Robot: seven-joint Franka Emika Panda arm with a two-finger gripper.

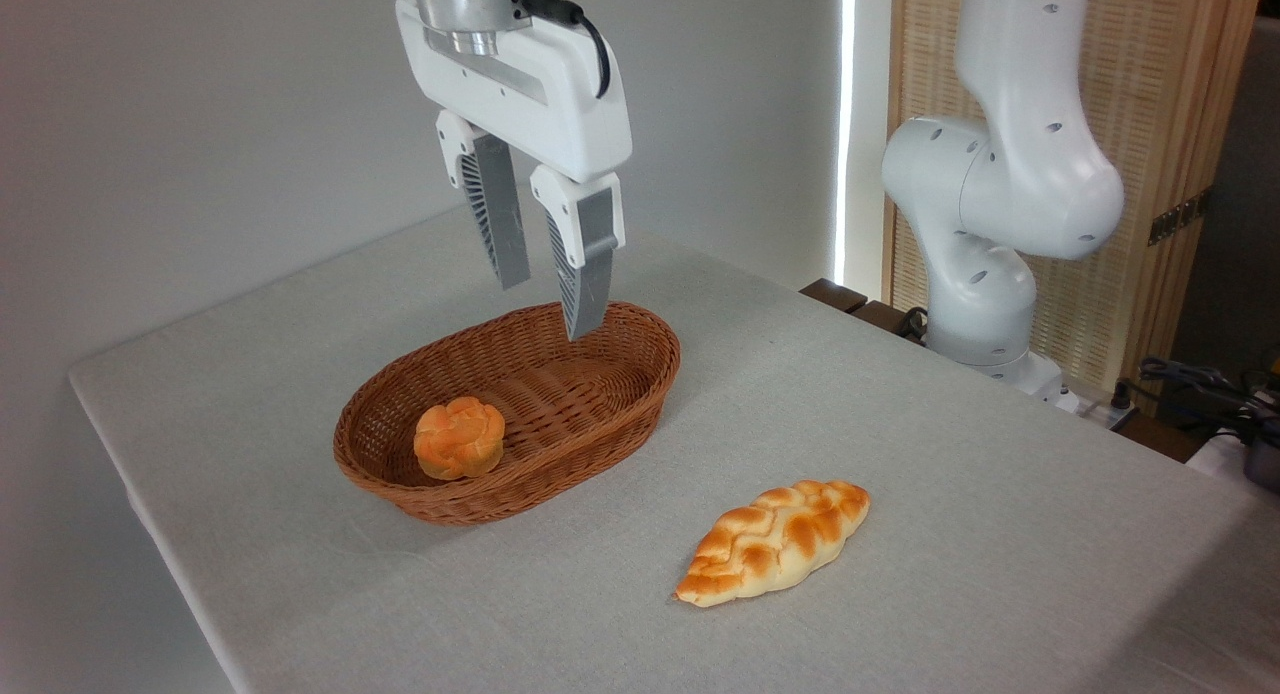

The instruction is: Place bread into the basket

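The bread (459,437), a small round orange-golden bun with a knotted top, lies inside the basket (620,399) near its left end. The basket is an oval reddish-brown wicker one on the grey tablecloth. My gripper (550,309) hangs open above the basket's far right part, well clear of the bun, with nothing between its ribbed grey fingers (585,269).
A longer pale braided loaf (772,541) lies on the cloth to the right of the basket, nearer the front. A second white robot arm (1000,194) stands at the table's back right edge. Cables and a wooden screen are behind it.
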